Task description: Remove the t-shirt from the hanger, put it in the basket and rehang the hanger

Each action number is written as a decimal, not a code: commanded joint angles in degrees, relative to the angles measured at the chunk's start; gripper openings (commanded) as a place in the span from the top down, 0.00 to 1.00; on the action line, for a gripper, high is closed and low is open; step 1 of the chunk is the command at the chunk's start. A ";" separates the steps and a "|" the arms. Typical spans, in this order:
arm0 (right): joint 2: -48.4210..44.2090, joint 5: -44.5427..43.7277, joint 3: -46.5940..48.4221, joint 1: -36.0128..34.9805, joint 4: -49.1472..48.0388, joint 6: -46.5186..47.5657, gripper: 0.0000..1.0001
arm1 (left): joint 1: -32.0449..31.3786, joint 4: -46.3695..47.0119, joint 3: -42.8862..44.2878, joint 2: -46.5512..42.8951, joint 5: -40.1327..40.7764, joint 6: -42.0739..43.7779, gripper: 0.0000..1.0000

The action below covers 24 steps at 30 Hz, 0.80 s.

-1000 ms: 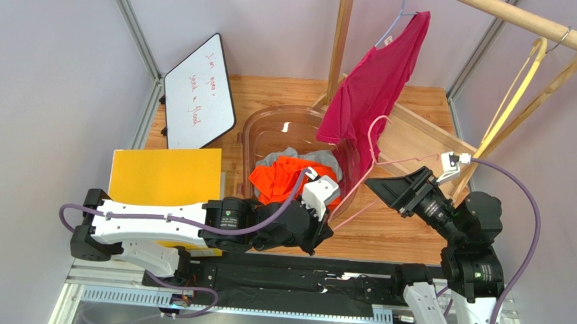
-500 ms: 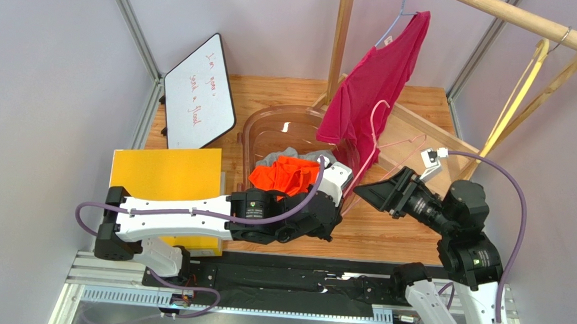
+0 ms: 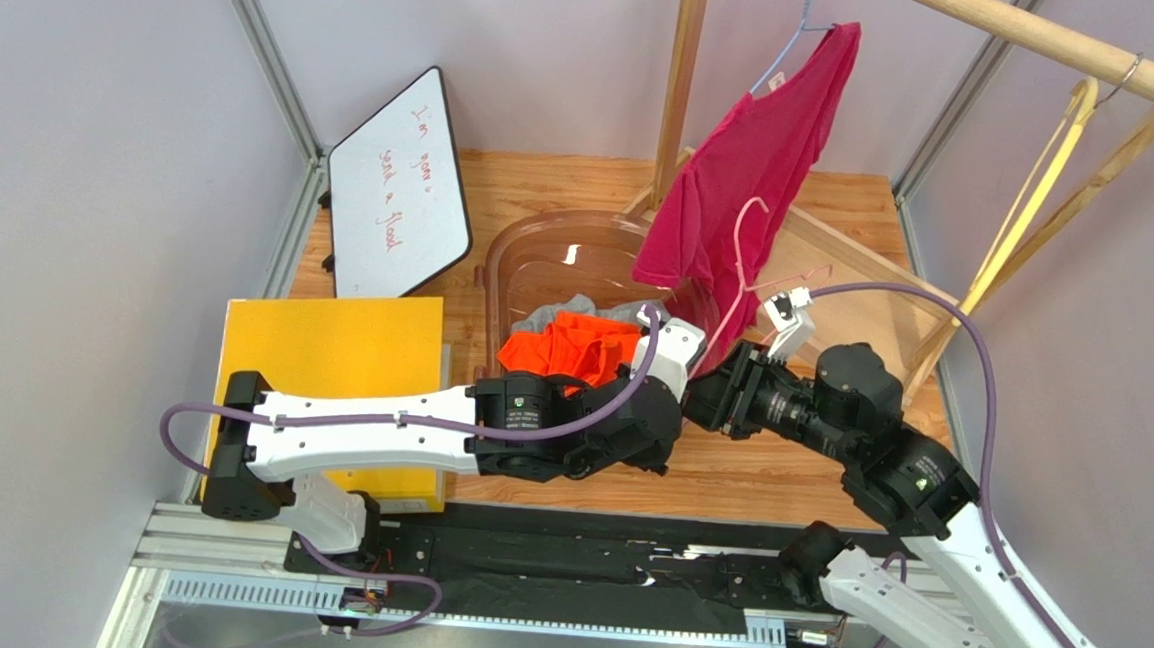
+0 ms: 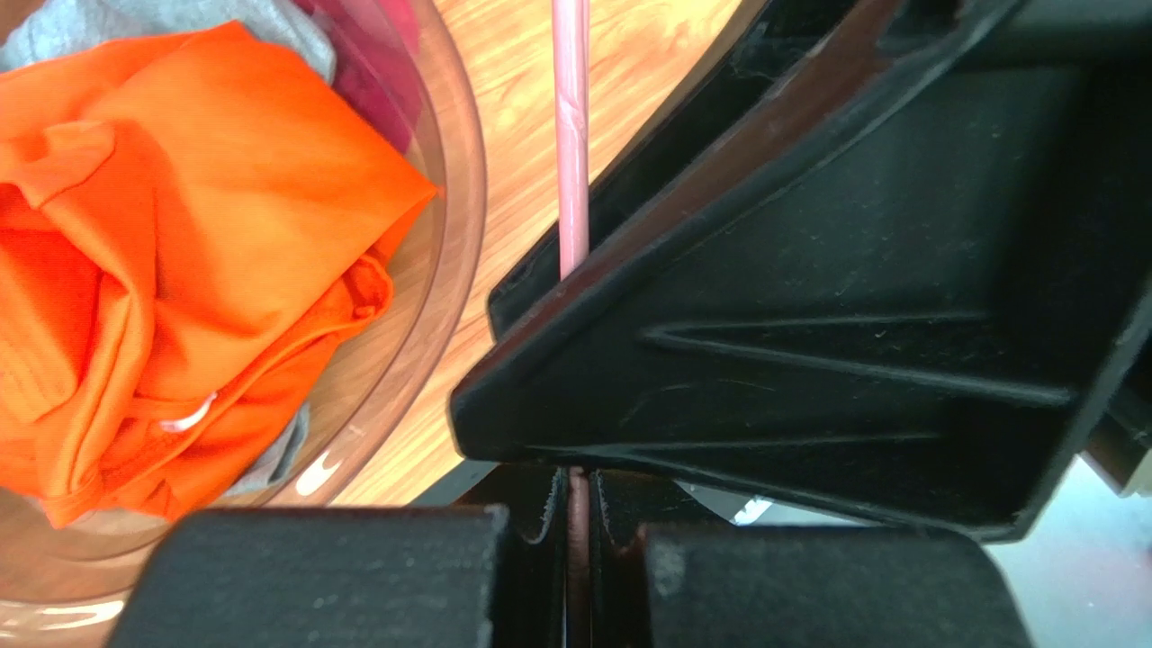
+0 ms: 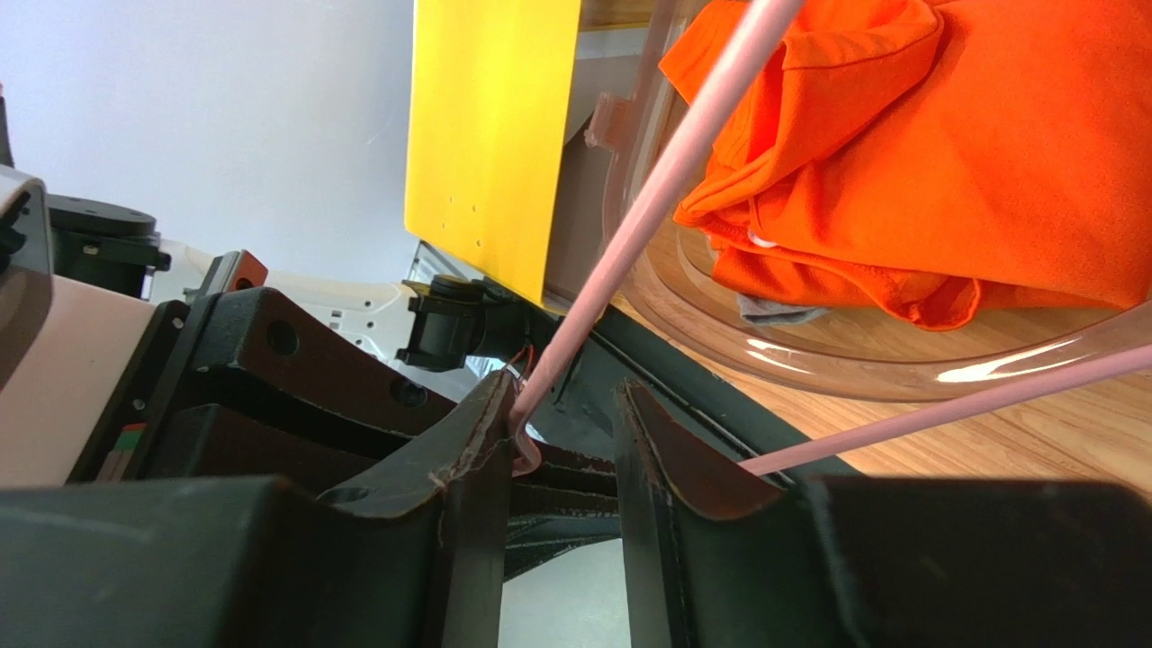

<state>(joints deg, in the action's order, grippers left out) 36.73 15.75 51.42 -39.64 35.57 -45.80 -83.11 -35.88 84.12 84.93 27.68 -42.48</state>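
now the left gripper (image 4: 579, 502) pinches the pink hanger (image 4: 571, 135); the right gripper (image 5: 565, 419), narrowly parted around it, likely must close before the left one lets go.

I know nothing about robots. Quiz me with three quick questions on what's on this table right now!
1. True or false: the orange t-shirt lies inside the clear basket.
2. What are the left arm's fingers clamped on? A) the whiteboard B) the pink hanger C) the yellow board
3. Fill in: the hanging t-shirt on the wooden rack is ____ in colour.

Key: 1 true; 2 B; 3 magenta (a dark pink).
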 commanded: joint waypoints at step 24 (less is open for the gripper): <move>2.21 -18.21 -1.41 -12.92 -7.71 -0.78 1.00 | 0.41 10.83 -9.85 -9.34 -1.49 -1.38 1.00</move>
<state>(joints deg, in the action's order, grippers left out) 40.01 0.69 51.24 -52.58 31.73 -46.68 -82.43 -30.30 75.02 79.26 27.49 -43.72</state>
